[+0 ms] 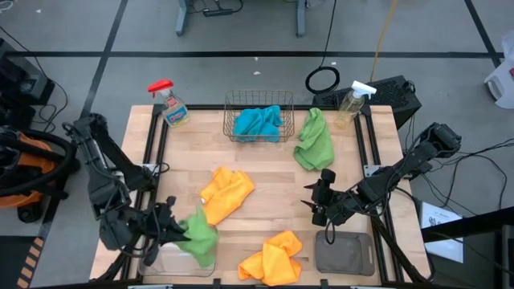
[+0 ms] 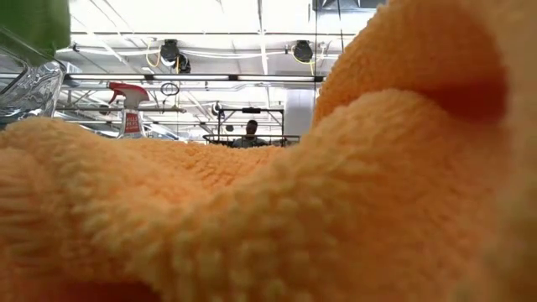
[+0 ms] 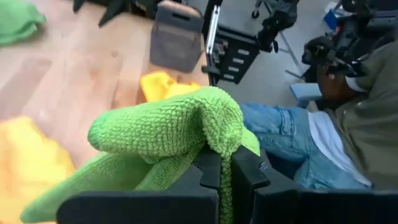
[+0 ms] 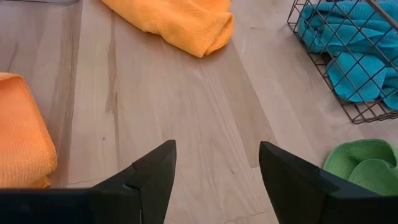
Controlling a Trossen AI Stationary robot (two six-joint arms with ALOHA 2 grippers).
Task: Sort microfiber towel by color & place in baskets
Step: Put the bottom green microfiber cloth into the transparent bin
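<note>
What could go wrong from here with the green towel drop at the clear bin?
1. The left gripper, shut on a green towel, holds it at the clear bin's rim; part could drape outside.
2. The towel folds over the fingers and might snag on release.
3. An orange towel lies close beside the bin and could get dragged. The right gripper hovers open, empty.

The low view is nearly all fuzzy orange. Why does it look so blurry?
In the low view an orange towel lies right against the camera, so it fills the frame, soft and out of focus; the high view shows that orange towel crisp near the table's front edge.
</note>
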